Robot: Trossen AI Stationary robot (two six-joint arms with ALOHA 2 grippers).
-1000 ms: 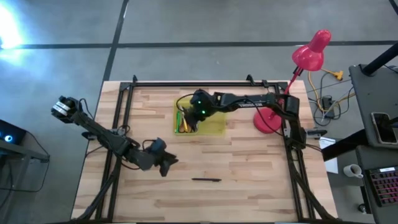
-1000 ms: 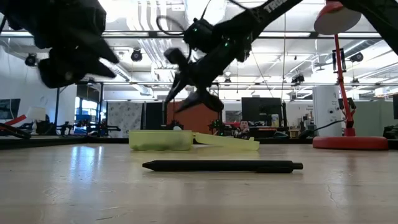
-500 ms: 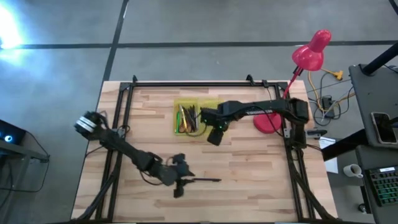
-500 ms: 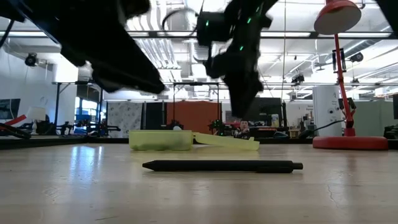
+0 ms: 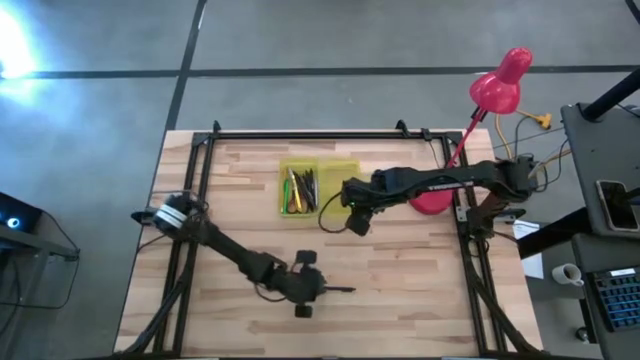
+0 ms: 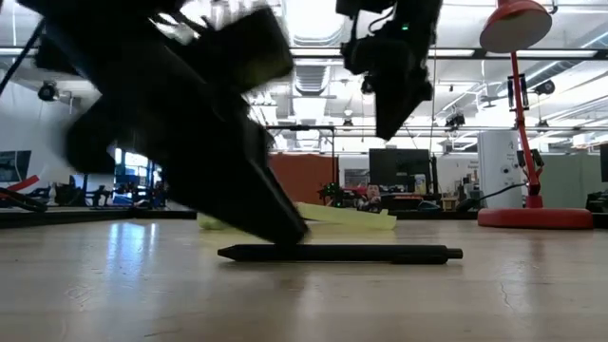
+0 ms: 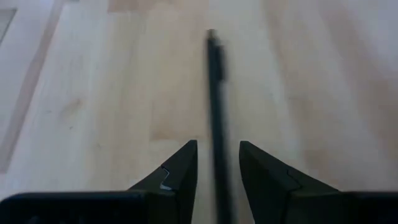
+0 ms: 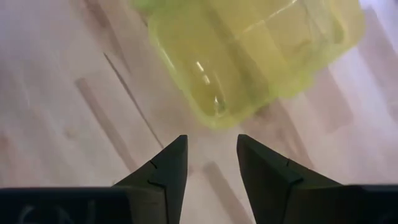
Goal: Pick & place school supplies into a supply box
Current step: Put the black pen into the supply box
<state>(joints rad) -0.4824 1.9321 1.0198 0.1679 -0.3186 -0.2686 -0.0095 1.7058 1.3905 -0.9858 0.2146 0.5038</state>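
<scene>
A thin dark pen (image 5: 338, 290) lies flat on the table toward the near side (image 6: 361, 254). My left gripper (image 5: 314, 290) is down at the pen's left end, open. Its fingers (image 7: 180, 165) stand on either side of the pen (image 7: 216, 81) with a gap on both sides. The yellow-green supply box (image 5: 320, 187) sits open; several pens and markers (image 5: 300, 188) lie in its left tray. My right gripper (image 5: 358, 222) hangs open above the table (image 6: 389, 119), just near of the box's lid (image 8: 261, 50).
A pink desk lamp (image 5: 500, 85) stands with its round base (image 5: 432, 197) at the table's right side, close to the right arm. A black frame rail (image 5: 300, 134) runs along the far edge. Bare wood (image 5: 420, 290) lies right of the pen.
My left gripper has swung from the left toward the right and near edge and come down over the pen's left end. My right gripper has drawn back from over the box's tray toward the near-right, ending beside the lid. The pen has stayed in place.
</scene>
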